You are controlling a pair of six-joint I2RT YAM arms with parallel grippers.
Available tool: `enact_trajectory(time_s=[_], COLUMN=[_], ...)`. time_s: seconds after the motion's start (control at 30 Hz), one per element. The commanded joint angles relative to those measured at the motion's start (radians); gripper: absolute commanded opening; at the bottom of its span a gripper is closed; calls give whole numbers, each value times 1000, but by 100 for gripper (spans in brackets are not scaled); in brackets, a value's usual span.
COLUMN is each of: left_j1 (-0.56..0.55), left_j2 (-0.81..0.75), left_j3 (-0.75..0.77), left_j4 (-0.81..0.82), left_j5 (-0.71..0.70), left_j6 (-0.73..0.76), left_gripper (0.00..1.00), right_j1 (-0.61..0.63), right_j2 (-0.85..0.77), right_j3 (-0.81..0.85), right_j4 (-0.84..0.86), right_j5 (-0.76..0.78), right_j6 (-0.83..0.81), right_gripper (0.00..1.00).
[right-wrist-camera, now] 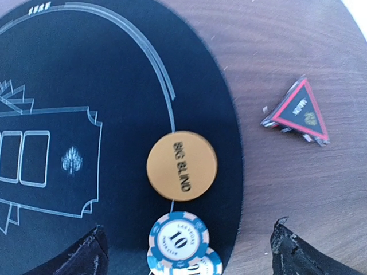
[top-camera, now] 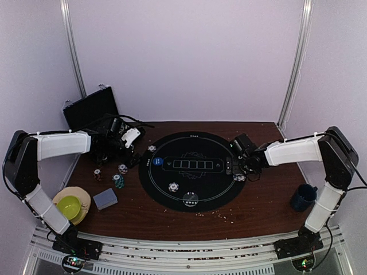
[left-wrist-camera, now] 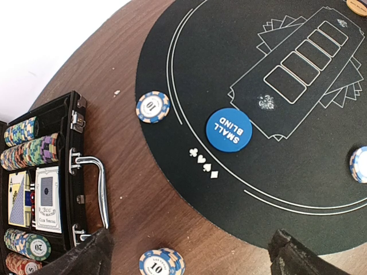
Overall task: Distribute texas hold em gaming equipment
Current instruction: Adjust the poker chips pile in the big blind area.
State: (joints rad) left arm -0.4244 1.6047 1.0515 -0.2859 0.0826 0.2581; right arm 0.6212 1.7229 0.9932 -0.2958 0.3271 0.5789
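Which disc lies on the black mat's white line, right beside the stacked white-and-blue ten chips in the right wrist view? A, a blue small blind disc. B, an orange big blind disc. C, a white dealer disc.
B: the orange disc beside the ten chips reads BIG BLIND and sits across the white line of the mat.

We read SMALL BLIND on the blue disc (left-wrist-camera: pixel 228 130), left side of the mat (left-wrist-camera: pixel 275 189); BIG BLIND on the orange disc (right-wrist-camera: pixel 182 165), right side. We read 10 on the white-blue chip (left-wrist-camera: pixel 152 107) at the mat's left edge and on the striped chip (right-wrist-camera: pixel 179 235) just beside the orange disc. Green chip (left-wrist-camera: pixel 37 247) in the case (left-wrist-camera: pixel 77 189): 20. Four suit signs (left-wrist-camera: pixel 203 162) near the blue disc. Triangle packet (right-wrist-camera: pixel 298 112) print: unreadable.
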Motion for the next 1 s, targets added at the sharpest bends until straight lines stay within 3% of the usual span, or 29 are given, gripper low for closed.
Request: enact_trajectory(time_s=[0.0,0.97], left_j1=[8,8], left_j2=[10,14], left_j3=[0,0], left_j4=[31,33], left_j5=[5,6], left_j6=[-8,-9], left_gripper=[98,98], right_j1=[-3,-4], right_j2=[46,118], right_j3=[28,15], right_j4=[-44,62], right_j5=[-68,-36], right_j6=[-53,-46], right_gripper=[97,72])
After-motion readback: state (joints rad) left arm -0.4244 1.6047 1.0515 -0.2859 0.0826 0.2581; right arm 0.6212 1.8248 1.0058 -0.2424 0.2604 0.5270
